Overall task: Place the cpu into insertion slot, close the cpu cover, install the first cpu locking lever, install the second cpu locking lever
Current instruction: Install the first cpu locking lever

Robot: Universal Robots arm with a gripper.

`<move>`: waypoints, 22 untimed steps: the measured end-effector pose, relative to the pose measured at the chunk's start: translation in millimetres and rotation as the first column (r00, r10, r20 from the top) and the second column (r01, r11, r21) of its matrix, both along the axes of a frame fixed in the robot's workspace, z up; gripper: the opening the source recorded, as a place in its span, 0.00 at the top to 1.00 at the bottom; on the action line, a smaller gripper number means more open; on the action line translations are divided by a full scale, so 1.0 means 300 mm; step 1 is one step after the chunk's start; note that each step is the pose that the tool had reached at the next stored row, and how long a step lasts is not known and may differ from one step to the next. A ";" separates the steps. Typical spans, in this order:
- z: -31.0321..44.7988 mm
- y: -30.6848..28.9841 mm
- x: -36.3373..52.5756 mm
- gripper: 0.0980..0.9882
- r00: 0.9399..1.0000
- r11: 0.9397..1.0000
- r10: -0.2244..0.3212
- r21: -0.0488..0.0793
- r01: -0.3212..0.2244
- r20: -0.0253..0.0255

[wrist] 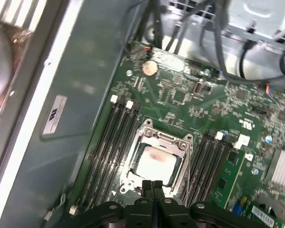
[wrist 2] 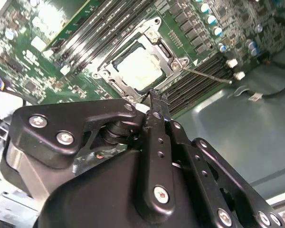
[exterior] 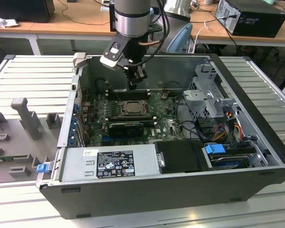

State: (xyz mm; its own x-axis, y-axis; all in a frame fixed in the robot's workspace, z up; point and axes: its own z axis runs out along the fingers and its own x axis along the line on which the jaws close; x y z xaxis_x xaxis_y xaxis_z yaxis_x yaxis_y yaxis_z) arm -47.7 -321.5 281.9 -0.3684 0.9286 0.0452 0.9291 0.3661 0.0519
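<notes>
**Hand closed above the socket, chip seated under its cover**

From my station I see the arm reaching down into the open computer case [exterior: 180,190], which lies on its side on the slatted worktop [exterior: 28,76]. The hand [exterior: 135,78] hangs above the motherboard, over the socket's far edge as the exterior view shows it. In both wrist views its two fingers [wrist: 146,186] are pressed together tip to tip with nothing between them, and the tips [wrist 2: 156,99] sit just off one edge of the socket without touching it, as far as I can tell.

The cpu [wrist: 154,164] lies flat inside the insertion slot [exterior: 145,108], its dull silvery top showing through the window of the cpu cover [wrist: 162,139]. The cover is down flat over the chip, framing it on all sides.

In the second wrist view a thin wire locking lever [wrist 2: 206,76] runs out from one corner of the socket and angles away across the memory slots [wrist 2: 199,83]. A black card [exterior: 126,127] sits just beside the socket, on the side nearer the grey power supply [exterior: 109,164].
</notes>
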 end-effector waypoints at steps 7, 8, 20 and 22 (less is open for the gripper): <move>-0.001 0.000 0.000 0.99 0.988 0.988 0.151 -0.007 -0.151 -0.002; -0.001 0.000 0.000 0.99 0.985 0.985 0.171 -0.008 -0.171 -0.002; -0.002 0.000 0.000 0.99 0.934 0.934 0.357 -0.009 -0.358 -0.003; -0.002 0.000 0.000 0.99 0.930 0.930 0.367 -0.009 -0.367 -0.003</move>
State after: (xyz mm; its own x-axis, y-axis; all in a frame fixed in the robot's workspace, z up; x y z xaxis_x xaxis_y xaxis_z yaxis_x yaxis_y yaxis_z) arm -47.7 -321.5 281.4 -0.6831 0.7293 0.0383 0.7302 0.6816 0.0461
